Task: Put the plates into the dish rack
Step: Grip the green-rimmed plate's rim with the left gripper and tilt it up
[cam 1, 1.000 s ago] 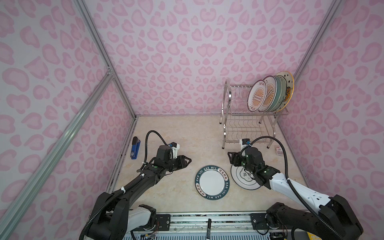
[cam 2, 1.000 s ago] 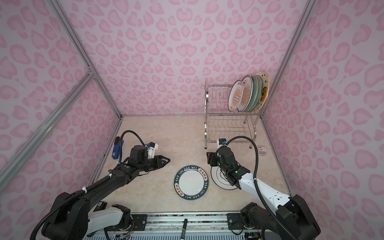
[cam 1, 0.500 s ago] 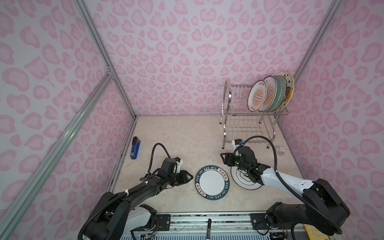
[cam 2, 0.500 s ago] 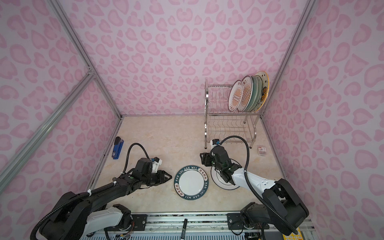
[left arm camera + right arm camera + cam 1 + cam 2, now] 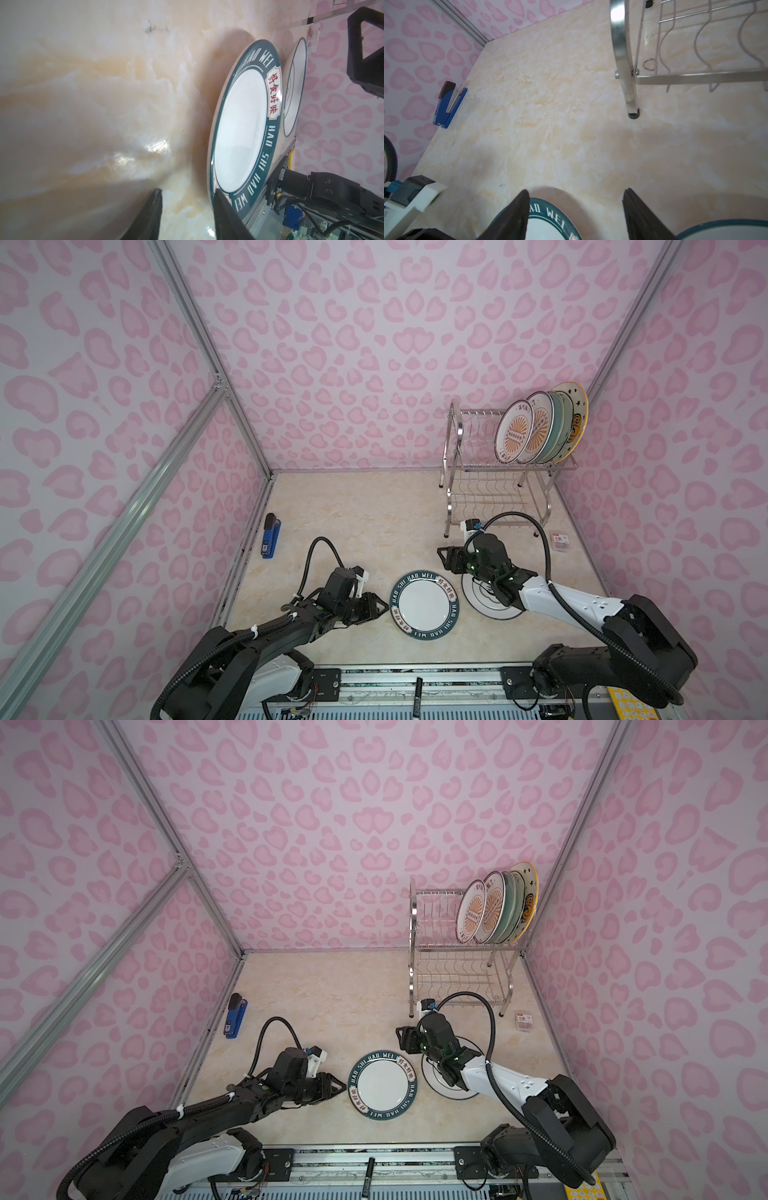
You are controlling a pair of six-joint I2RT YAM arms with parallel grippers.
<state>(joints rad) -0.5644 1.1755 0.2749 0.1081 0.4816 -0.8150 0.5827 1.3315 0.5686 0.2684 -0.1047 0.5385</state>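
Observation:
A dark-teal lettered plate (image 5: 424,605) (image 5: 382,1086) lies flat on the table. To its right lies a white plate with a centre emblem (image 5: 478,605), partly under my right arm. My left gripper (image 5: 380,608) (image 5: 187,193) is open at the teal plate's left edge. One fingertip (image 5: 218,197) is at the teal rim (image 5: 270,145), with bare table between the jaws. My right gripper (image 5: 446,560) (image 5: 575,193) is open and empty just beyond the teal plate's far rim (image 5: 550,212). The dish rack (image 5: 494,499) stands back right, with several plates (image 5: 514,432) upright in its upper tier.
A blue stapler (image 5: 271,536) (image 5: 449,104) lies by the left wall. A small red-and-white packet (image 5: 559,540) sits right of the rack. The rack's near leg (image 5: 632,108) stands close ahead of my right gripper. A black marker (image 5: 417,695) lies on the front rail.
My left gripper has come back and down to the teal plate's left edge. My right gripper has shifted left, off the white plate towards the teal plate's far rim. Both stayed open.

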